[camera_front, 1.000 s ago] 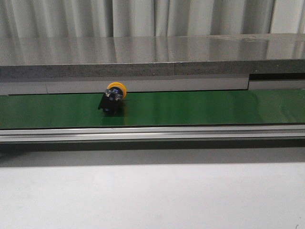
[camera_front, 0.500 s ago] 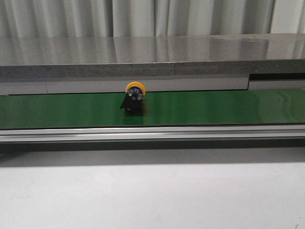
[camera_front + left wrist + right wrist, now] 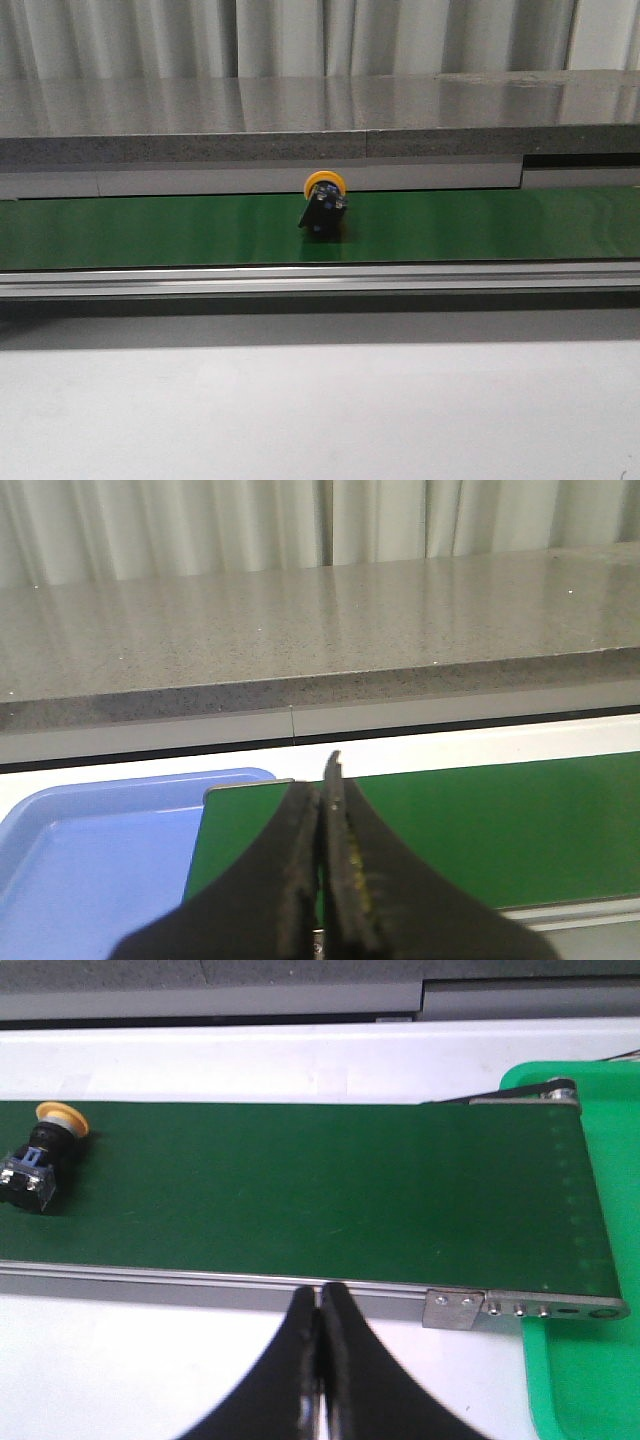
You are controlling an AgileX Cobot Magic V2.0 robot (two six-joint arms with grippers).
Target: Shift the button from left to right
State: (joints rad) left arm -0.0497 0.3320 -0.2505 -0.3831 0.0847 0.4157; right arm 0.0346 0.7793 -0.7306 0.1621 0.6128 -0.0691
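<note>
Front view shows only the button (image 3: 322,203) lying tipped on the green belt (image 3: 480,225), near its far edge, abt mid-length – no arms. Left wrist view adds a blue tray (image 3: 90,840) at one belt end; right wrist a green tray (image 3: 590,1360) at the other. Left gripper (image 3: 322,810) & right gripper (image 3: 320,1310) both pinched closed, empty – the button lies well apart from each

I see the green belt (image 3: 480,225) carrying one thing — the button (image 3: 322,205), on its side, well clear of my right gripper (image 3: 320,1360), whose fingers are pressed together. Green tray (image 3: 590,1380) at that end; blue tray (image 3: 90,850) beside my left gripper (image 3: 322,870) — likewise closed.
</note>
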